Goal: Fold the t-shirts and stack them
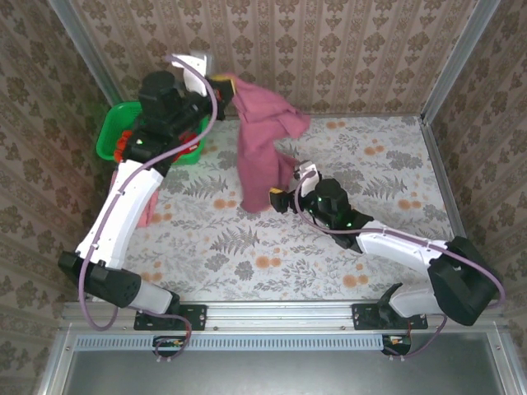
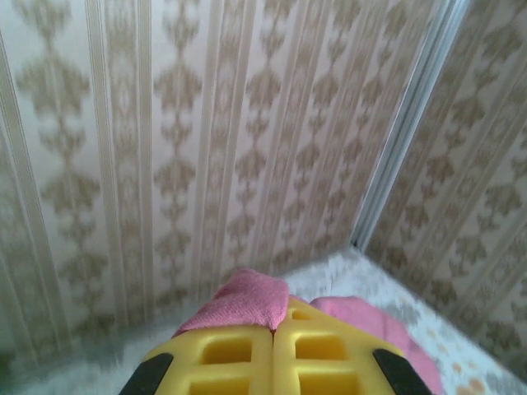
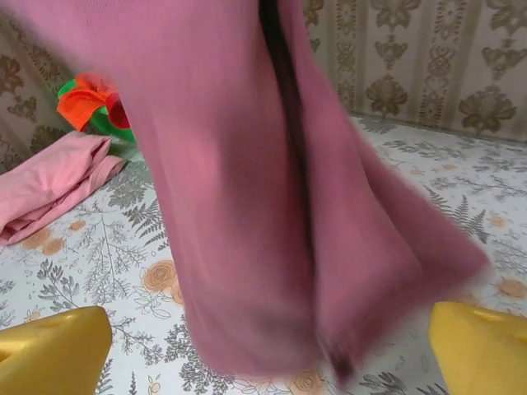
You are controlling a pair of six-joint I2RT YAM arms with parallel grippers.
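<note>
Now, your left gripper (image 2: 273,329) is clamped on the maroon t-shirt (image 1: 259,140), which hangs from it over the table (image 1: 387,177). Your right gripper (image 3: 268,354) is spread wide, just beside the shirt's lower edge. The light pink t-shirt (image 3: 49,185) lies near the green basket (image 1: 111,136).

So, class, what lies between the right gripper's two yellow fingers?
The maroon t-shirt: its lower end hangs inside the open right gripper, shown in the right wrist view.
</note>
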